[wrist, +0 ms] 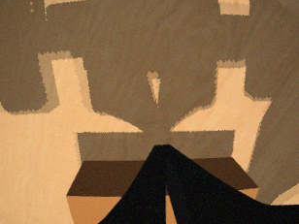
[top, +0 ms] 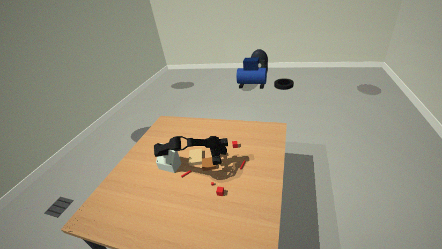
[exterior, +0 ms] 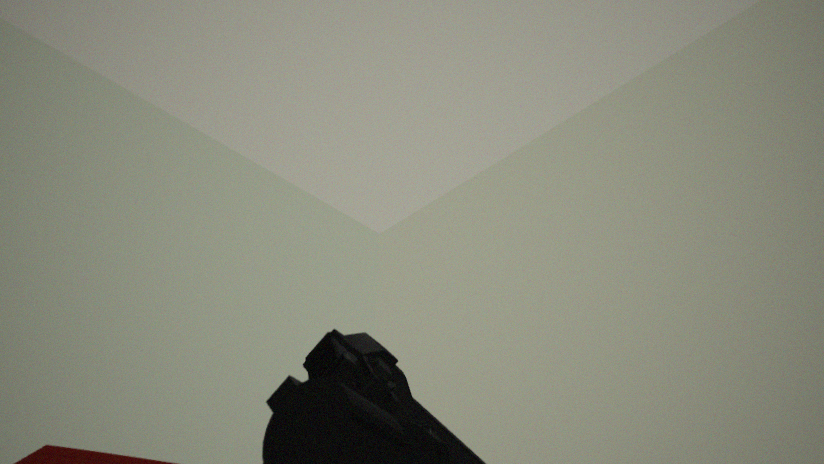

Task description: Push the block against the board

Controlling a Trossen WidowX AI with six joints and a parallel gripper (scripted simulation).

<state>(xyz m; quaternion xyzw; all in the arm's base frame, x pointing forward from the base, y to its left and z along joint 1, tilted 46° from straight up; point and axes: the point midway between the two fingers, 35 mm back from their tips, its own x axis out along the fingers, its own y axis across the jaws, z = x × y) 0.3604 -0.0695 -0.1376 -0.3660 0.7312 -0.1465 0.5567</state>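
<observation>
On the desk (top: 148, 197), top view, l. to r.: a grey-white base housing (top: 168, 163) anchors the black arm, which reaches right & bends down. A thin red stick (top: 185, 174) lies just in front of the base. Next comes the pale board (top: 196, 155), w/ the darker square block (top: 209, 162) just beside its right side; whether the two faces touch or a thin gap remains cannot be told from this angle. The gripper (top: 216, 159) sits low at the block's right flank, fingers closed together on nothing, used as a blunt pusher. Wrist view shows the block's top & one side face at the bottom, partly covered by the closed fingers, which look roughly centred on it. Further right: a small red cube (top: 235, 144) near the desk's back, a second red stick (top: 242, 165) & a larger red cube (top: 219, 191) toward the front, all apart from the pair.

Step in hand, by judgement: nudging the block leftward into the board. To do it well, the contact should stay near the middle of the block's face so it slides straight w/o twisting; push slow & low, no lifting. One block edge must end even w/ a board edge, so a small sideways correction may be needed. The board may skid toward the base if shoved hard. After, the arm must back off.
</observation>
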